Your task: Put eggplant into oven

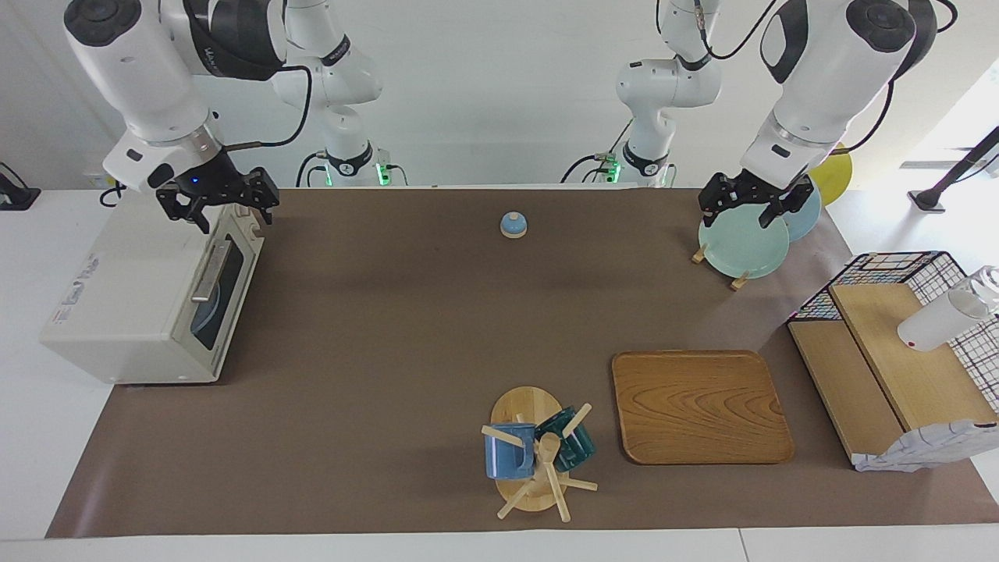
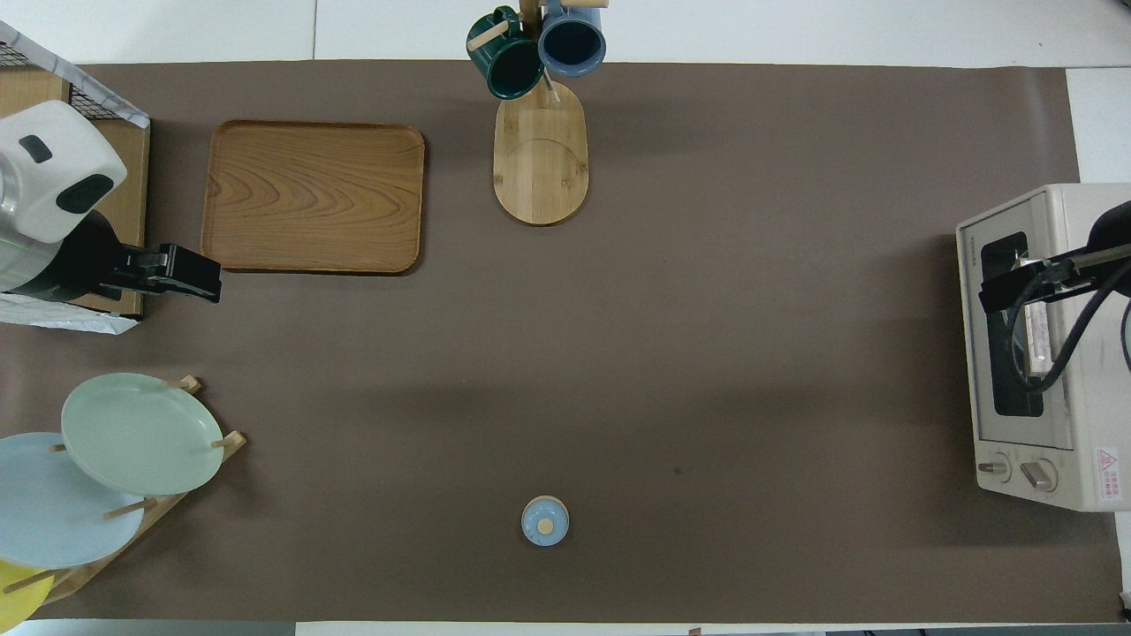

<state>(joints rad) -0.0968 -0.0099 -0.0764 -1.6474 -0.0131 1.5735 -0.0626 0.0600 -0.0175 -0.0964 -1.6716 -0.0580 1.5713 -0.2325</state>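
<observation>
Right pincer (image 1: 221,204) of mine hangs with its fingers apart over the top front edge of the oven (image 1: 133,312), above the silver handle (image 1: 211,269) of the shut door. My left pincer (image 1: 751,204), also spread, hangs over the mat between the tray and the pale green plate (image 1: 741,246) in the wooden plate rack (image 1: 737,281). Reading the table as a clock face from overhead, the oven sits at three o'clock, at the edge of the brown mat (image 1: 390,351) on the right arm's end, its door facing nine. In front of that door the mat lies bare right across the middle. A small blue dome with a wooden knob (image 1: 513,225) stands alone at six. The wooden tray (image 1: 702,406) lies at eleven and the mug tree (image 1: 529,414) at twelve, carrying a blue mug (image 1: 509,460) and a dark green mug (image 1: 574,441). Plates crowd eight o'clock, and a wire-backed wooden shelf (image 1: 897,367) with a white bottle (image 1: 944,316) fills ten. The oven carries a red-triangle warning sticker (image 2: 1107,464) beside its two knobs (image 2: 1016,471) (its printed lettering is too small for me to read).
</observation>
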